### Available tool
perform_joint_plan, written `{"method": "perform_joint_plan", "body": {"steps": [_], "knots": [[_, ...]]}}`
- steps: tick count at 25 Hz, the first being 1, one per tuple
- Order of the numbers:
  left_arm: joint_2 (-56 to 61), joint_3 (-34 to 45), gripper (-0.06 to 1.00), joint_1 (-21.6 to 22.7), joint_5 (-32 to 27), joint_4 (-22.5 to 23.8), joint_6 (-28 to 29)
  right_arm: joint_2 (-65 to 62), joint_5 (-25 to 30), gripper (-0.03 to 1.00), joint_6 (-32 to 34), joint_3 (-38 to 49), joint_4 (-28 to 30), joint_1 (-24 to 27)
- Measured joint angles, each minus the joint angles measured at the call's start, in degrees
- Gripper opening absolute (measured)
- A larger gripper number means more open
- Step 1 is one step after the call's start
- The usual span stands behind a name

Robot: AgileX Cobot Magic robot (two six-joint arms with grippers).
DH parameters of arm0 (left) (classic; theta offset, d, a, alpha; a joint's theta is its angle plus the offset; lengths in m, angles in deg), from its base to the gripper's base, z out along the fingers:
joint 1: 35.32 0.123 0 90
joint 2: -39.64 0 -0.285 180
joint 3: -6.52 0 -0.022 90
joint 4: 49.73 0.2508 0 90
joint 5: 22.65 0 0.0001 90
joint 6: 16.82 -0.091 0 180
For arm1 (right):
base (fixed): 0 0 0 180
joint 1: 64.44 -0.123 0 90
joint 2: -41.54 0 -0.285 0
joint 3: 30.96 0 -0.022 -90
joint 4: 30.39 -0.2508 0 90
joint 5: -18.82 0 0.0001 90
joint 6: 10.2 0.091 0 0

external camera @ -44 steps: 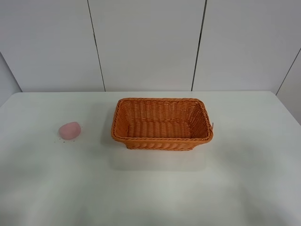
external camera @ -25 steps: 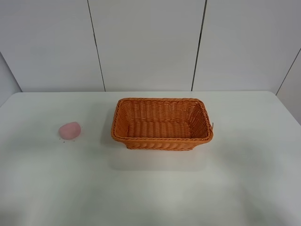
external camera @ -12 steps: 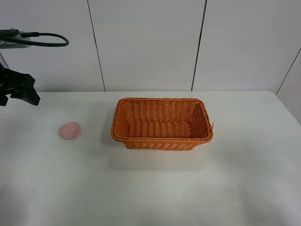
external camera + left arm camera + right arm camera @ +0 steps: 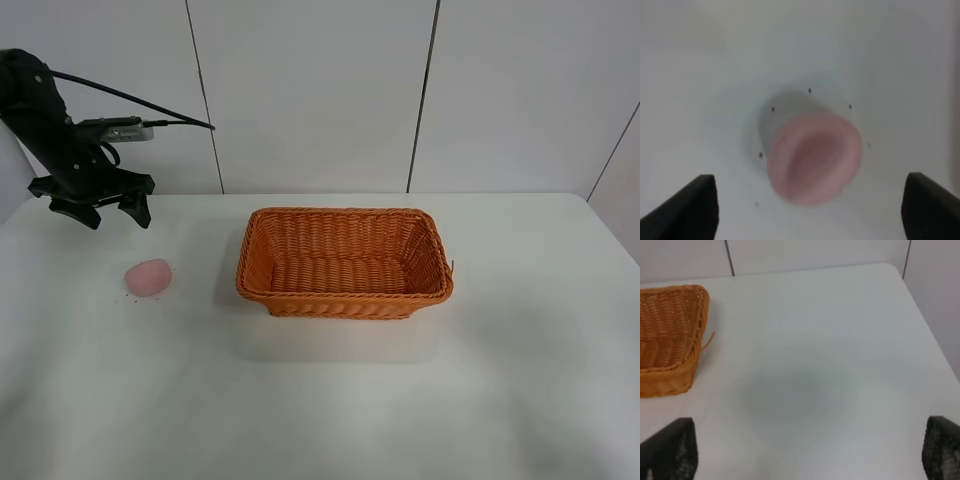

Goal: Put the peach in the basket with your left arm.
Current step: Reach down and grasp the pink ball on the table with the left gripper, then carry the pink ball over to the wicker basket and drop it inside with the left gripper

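Left arm (image 4: 50,120) swung in, fingers (image 4: 690,212) splayed empty above smooth rounded peach (image 4: 148,277), wicker basket (image 4: 345,300) aside

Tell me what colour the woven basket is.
The basket is orange all over, shown best in the exterior high view.

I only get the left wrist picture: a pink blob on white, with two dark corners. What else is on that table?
Observer: An orange wicker basket stands to the right of your blob, the peach, in the high view, well apart from it.
Operator: Anything inside it?
Observer: No, the basket is empty.
Operator: And the dark corners?
Observer: They are the fingertips of the left gripper, which hangs open in the air above the peach, touching nothing.
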Motion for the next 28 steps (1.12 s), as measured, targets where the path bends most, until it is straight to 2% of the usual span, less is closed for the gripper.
{"method": "perform_joint_plan", "body": {"steps": [9, 16, 19, 21, 26, 28], "knots": [[-10.1, -1.7, 0.85, 0.0, 1.0, 0.0, 0.0, 0.0, 0.0, 0.69, 0.0, 0.0, 0.0, 0.0], [-13.1, -1.7, 0.85, 0.0, 1.2, -0.1, 0.0, 0.0, 0.0, 0.69, 0.0, 0.0, 0.0, 0.0], [-13.1, -1.7, 0.82, 0.0, 1.2, -0.3, 0.0, 0.0, 0.0, 0.69, 0.0, 0.0, 0.0, 0.0], [-13.1, -1.7, 0.72, 0.0, 1.1, -1.3, 0.0, 0.0, 0.0, 0.69, 0.0, 0.0, 0.0, 0.0], [-13.0, -2.4, 0.21, 0.0, -1.1, -2.5, 0.0, 0.0, 0.0, 0.69, 0.0, 0.0, 0.0, 0.0], [-12.5, -3.5, 0.13, 0.0, -3.2, -2.7, 0.0, 0.0, 0.0, 0.69, 0.0, 0.0, 0.0, 0.0]]}}
